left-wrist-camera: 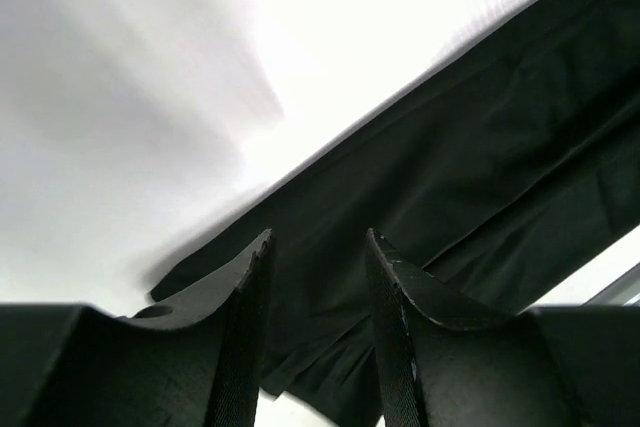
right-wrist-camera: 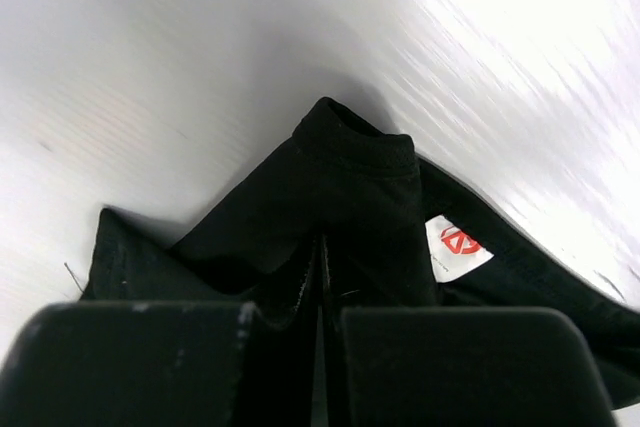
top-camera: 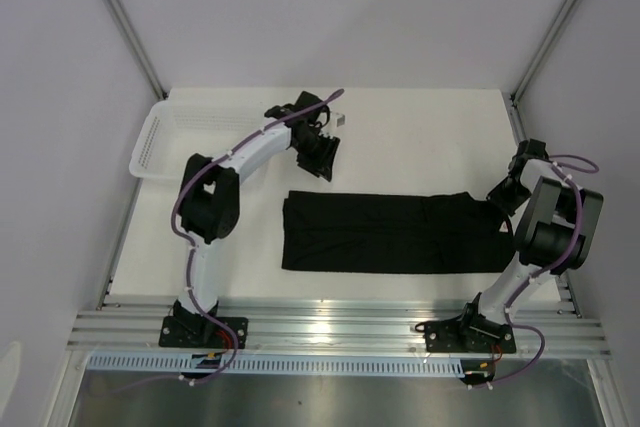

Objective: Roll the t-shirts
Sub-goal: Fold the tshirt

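The right gripper (right-wrist-camera: 322, 282) fills the bottom of its wrist view. Its fingers are pressed together on a bunch of black cloth at the collar of the t-shirt (top-camera: 390, 232), with the small pale label (right-wrist-camera: 458, 245) just right of the pinch. The fold of neckband stands up a little above the fingertips.

The t-shirt lies on the table (top-camera: 420, 137), folded into a long flat band running left to right across the middle, neck end at the right, under the right gripper. The rest of the band looks flat and unrolled.

The left gripper (left-wrist-camera: 318, 242) hangs above the table just far of the band's left part, fingers spread with nothing between them. The basket (top-camera: 160, 142) sits at the far left corner, well apart from the cloth.

The step in hand seems to be taking hold of the neck end to start the roll. Next, the pinched edge likely needs lifting and turning over toward the left. The first turn should be tight and square to the band, which a one-point pinch may skew. The left gripper could come down to steady the cloth.
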